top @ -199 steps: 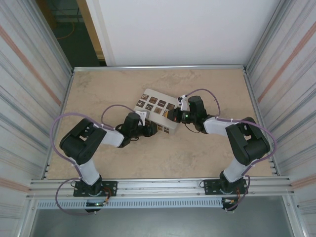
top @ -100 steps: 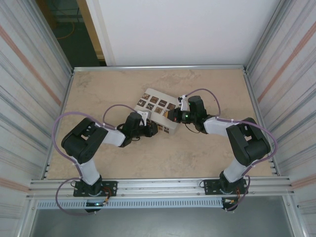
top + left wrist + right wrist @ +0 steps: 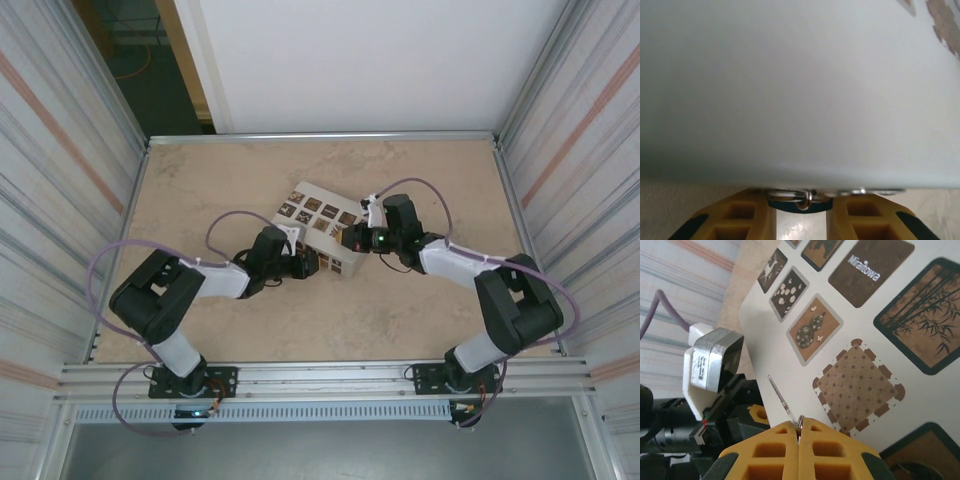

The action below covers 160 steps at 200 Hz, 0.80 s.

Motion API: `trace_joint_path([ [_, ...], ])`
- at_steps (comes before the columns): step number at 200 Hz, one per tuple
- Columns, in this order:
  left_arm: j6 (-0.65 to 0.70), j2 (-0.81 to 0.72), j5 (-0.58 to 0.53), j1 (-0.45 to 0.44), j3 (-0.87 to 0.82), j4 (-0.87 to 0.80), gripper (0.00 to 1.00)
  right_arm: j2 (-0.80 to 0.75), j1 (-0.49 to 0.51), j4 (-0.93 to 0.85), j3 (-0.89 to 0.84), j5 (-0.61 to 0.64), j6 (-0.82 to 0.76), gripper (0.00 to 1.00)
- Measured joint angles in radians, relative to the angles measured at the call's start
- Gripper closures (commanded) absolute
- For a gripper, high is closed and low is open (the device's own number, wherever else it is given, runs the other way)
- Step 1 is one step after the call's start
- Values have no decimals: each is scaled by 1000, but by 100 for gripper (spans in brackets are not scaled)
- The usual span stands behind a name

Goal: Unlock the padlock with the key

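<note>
The teal padlock (image 3: 801,205) with its pale metal shackle sits between the yellow fingers (image 3: 752,220) of my left gripper (image 3: 801,200), which is shut on it and pressed up against the white box's side. In the top view the left gripper (image 3: 305,263) is at the box's near edge. My right gripper (image 3: 799,424) is shut on the key (image 3: 781,397), whose slim blade sticks out up and to the left over the box's top. The right gripper (image 3: 352,238) hovers at the box's right corner, a short way from the left one.
The white box with brown square tiles (image 3: 318,222) lies mid-table between the two grippers. In the right wrist view the left arm's wrist camera (image 3: 715,357) sits just left of the key tip. Striped walls (image 3: 60,200) close in both sides of the table.
Both arms' elbows have swung outward, the left one to the left and the right one to the right. The grippers have stayed almost in place at the box.
</note>
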Motion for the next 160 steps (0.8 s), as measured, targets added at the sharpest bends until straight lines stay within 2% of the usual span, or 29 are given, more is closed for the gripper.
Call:
trace_joint_path([
  [60, -124, -121, 8, -21, 0, -155, 100, -257, 24, -103, -49, 74, -107, 100],
  [129, -294, -203, 10, -35, 0, -214, 100, -581, 213, -200, -259, 283, -205, 100],
  [160, -352, -209, 15, -39, 0, -199, 100, -631, 297, -188, -340, 365, -203, 100],
])
